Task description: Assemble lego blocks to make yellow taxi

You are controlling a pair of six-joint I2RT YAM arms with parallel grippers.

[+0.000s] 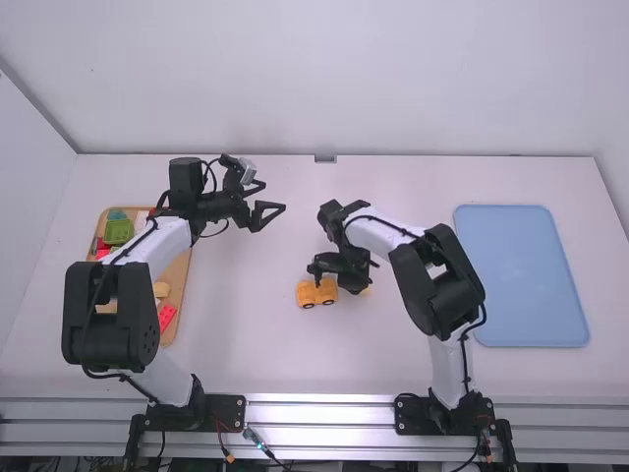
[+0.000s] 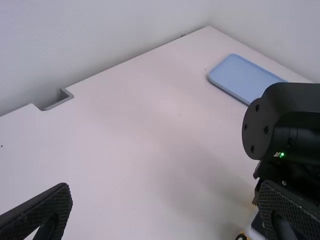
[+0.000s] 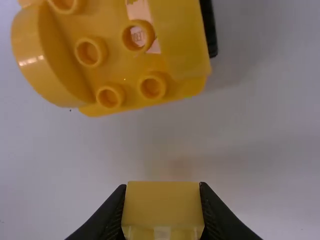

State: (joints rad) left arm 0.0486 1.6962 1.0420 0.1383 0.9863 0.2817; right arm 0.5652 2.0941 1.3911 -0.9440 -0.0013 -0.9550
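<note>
In the high view, my left gripper (image 1: 267,203) stands open above the table's left-middle part; in the left wrist view the left gripper (image 2: 167,212) has nothing between its fingers. The right gripper (image 1: 358,285) is low over the table, just right of the yellow taxi body (image 1: 316,292). My right gripper (image 3: 162,212) is shut on a yellow block (image 3: 162,205) in the right wrist view. Apart from that block is the taxi body (image 3: 112,60), with round studs showing between raised yellow parts and a black wheel at its side.
A wooden tray (image 1: 177,285) with red, green and other blocks lies at the left, partly beneath the left arm. A blue tray (image 1: 521,275) lies at the right. The right arm spans from its base toward the table's middle.
</note>
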